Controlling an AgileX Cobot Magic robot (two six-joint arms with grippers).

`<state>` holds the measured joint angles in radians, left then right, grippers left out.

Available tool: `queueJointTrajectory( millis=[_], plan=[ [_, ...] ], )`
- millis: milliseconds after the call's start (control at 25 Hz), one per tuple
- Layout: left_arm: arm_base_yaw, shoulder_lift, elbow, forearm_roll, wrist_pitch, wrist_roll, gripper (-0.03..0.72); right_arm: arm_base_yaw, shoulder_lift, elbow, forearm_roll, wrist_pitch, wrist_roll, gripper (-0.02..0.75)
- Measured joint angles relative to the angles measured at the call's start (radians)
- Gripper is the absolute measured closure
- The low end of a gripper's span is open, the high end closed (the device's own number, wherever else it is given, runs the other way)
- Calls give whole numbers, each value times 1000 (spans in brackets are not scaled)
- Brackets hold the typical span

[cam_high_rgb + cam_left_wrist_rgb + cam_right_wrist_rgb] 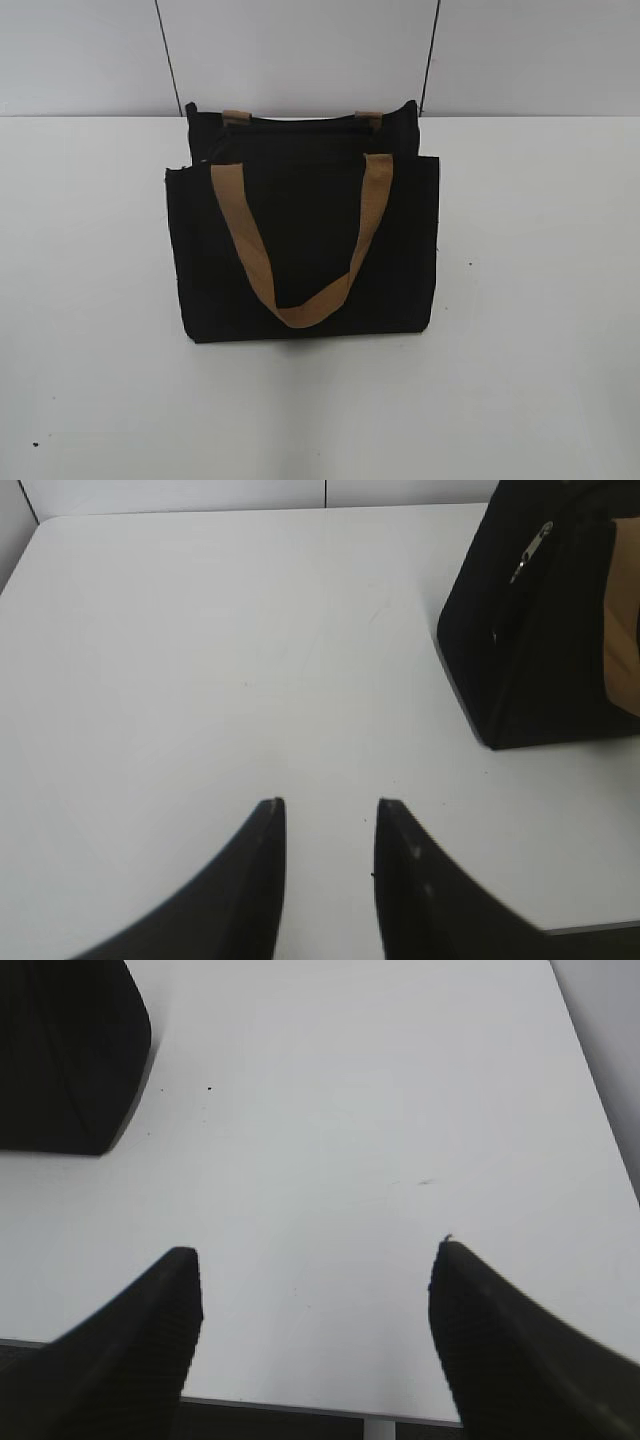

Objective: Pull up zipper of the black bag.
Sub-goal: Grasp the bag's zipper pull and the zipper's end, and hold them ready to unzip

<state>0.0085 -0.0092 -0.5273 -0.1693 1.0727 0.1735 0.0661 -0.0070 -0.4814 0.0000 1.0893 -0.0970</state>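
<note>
Both sets of jaws stand apart and hold nothing: the left gripper (329, 805) shows a narrow gap over bare white table (200, 660), the right gripper (315, 1260) a much wider one. Ahead and to the right of the left jaws sits the black bag (520, 640), well apart from them; ahead and to the left of the right jaws only its corner shows. Up on the bag's end panel, there's the zipper (530, 552), a small silvery tab. Soft cloth like this will likely sag and slide when tugged, so 1 gripper probably needs to pin the fabric while the other pinches that tab, which looks thin and slippery.
</note>
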Motion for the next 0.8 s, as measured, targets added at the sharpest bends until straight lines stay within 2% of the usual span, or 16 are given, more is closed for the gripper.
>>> queueJointTrajectory(
  millis=[800],
  plan=[
    [0,0,0,0,0,0,447,0,0,0,0,1,0,194]
  ],
)
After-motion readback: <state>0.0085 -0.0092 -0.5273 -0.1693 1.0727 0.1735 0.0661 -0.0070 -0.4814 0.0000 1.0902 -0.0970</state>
